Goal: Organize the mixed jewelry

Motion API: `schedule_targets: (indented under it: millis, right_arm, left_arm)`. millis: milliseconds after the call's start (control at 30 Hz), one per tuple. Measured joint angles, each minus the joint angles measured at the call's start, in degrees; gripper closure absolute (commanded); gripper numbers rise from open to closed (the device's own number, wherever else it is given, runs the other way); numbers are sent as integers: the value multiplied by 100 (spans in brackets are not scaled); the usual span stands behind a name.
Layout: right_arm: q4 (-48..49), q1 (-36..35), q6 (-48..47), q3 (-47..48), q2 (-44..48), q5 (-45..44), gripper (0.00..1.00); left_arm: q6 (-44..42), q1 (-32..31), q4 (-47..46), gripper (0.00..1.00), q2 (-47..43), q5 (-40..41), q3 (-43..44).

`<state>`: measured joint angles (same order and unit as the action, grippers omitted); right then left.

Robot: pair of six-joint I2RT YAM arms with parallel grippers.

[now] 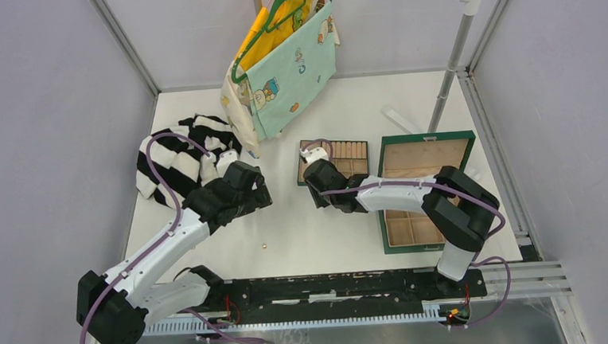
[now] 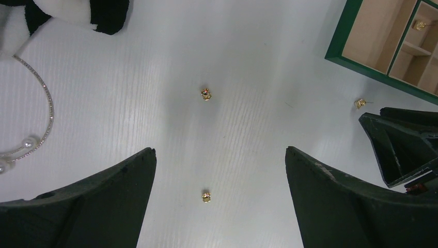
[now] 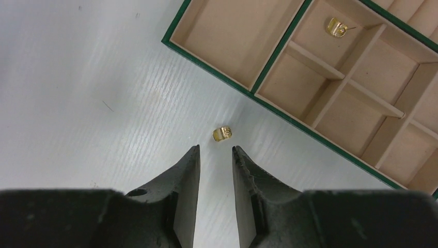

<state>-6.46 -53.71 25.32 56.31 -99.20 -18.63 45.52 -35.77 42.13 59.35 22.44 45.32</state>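
Right gripper (image 3: pixel 216 150), jaws narrowly parted and pinching nothing, is held just short of a gold piece (image 3: pixel 222 134) on the worktop (image 3: pixel 77 103) beside the green box (image 3: pixel 217 71); a centred, straddling descent is advised.

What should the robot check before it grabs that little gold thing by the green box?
1. Right jaws empty: ok, parted with nothing between them.
2. Gold clip within reach: ok, it lies on the table just ahead of the tips.
3. Gap wide enough for the clip: cannot tell.
4. Box open: ok, one gold piece sits in a compartment.
5. Left jaws out of the way: ok, wide open above two studs, apart from the clip.
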Motion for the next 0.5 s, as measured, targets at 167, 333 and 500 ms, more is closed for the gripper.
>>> schedule_targets:
  millis: [167,333,500]
  right_arm:
    - [177,48,122,4,-85,-7,65]
    - [271,92,199,4,-133,-22,67]
    - [313,142,282,4,-166,-42,69]
  left_arm:
    - [0,0,2,0,37,0,0]
    - [0,0,2,0,39,0,0]
    - [0,0,7,0,39,0,0]
